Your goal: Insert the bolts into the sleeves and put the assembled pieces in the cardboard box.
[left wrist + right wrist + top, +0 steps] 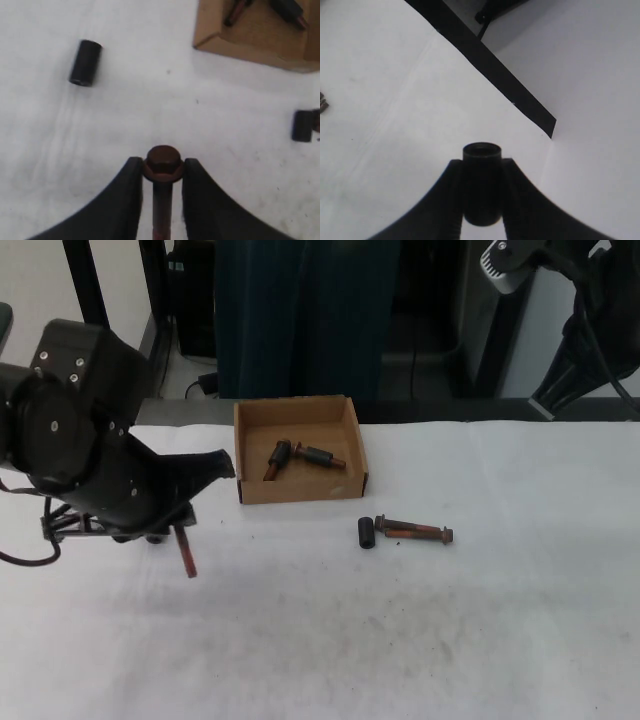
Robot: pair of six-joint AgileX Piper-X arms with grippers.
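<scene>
In the high view the cardboard box (300, 490) sits on the white cloth (400, 640) with two assembled pieces (300, 454) lying inside it. Just in front of the box's right corner a loose sleeve (367, 532) lies on the cloth, and two loose bolts (415, 531) lie side by side just to the right of that sleeve. To the left of the box and nearer the camera, the left arm (90, 440) hangs over the cloth, and a rusty bolt (186, 552) slants down from under it toward the cloth. In the left wrist view the left gripper (163, 165) is clamped on that rusty bolt, both fingers pressed to the shank just under the hex head. A corner of the box shows beyond it. A second sleeve (85, 62) lies alone on the cloth, well apart from the box, while the loose sleeve lies nearer to the box. In the right wrist view the right gripper (481, 165) is closed around a gripped sleeve (481, 192), whose open end shows above the fingertips. Cloth lies beneath it and a black strip (485, 65) crosses beyond. Where this gripper stands relative to the box I cannot tell.
</scene>
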